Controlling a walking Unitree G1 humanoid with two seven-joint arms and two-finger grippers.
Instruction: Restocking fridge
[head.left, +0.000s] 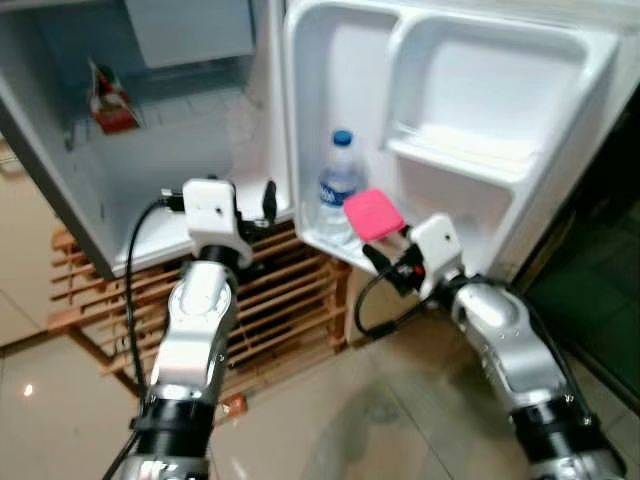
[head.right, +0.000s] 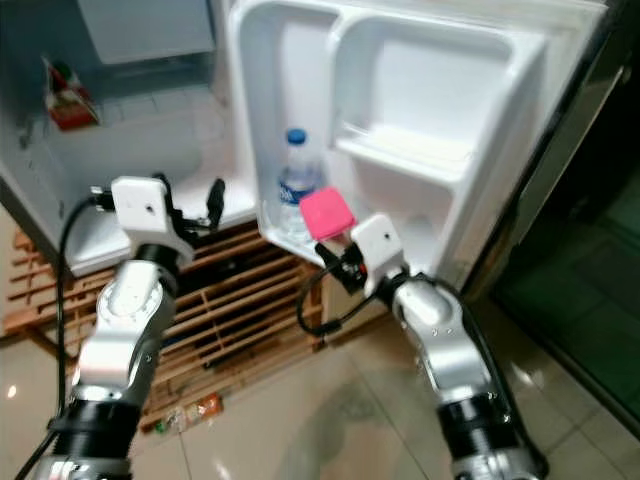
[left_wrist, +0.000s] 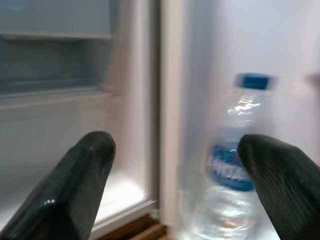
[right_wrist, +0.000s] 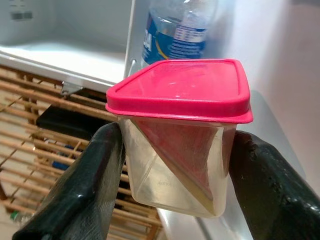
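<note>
A clear plastic container with a pink lid (right_wrist: 178, 135) is clamped between the two black fingers (right_wrist: 80, 195) of the right end effector (head.left: 385, 250), one finger on each side wall. Inside it leans a wedge of something red. It is held upright at the front rim of the lowest door shelf (head.left: 335, 248) of the open fridge door (head.left: 450, 120), near that shelf's hinge-side end, not resting on it as far as can be seen.

Just behind it a water bottle with a blue cap and blue label (head.left: 337, 195) stands upright in that same lowest shelf, against the hinge-side wall of the door. The door's upper compartments are white and bare.

The left end effector (left_wrist: 180, 190) is spread open and grasps nothing; it hovers at the front edge of the fridge floor (head.left: 180, 235), pointing toward the seam between cabinet and door. Deep in the fridge cabinet (head.left: 150, 130), a red-and-green packet (head.left: 110, 100) leans at the far left wall, under a grey-blue drawer.

The fridge sits on a slatted wooden pallet (head.left: 290, 300), which rests on glossy beige floor tiles (head.left: 330, 420). A small wrapper (head.right: 190, 412) lies on the tiles by the pallet's front edge. To the right of the door the room turns dark
</note>
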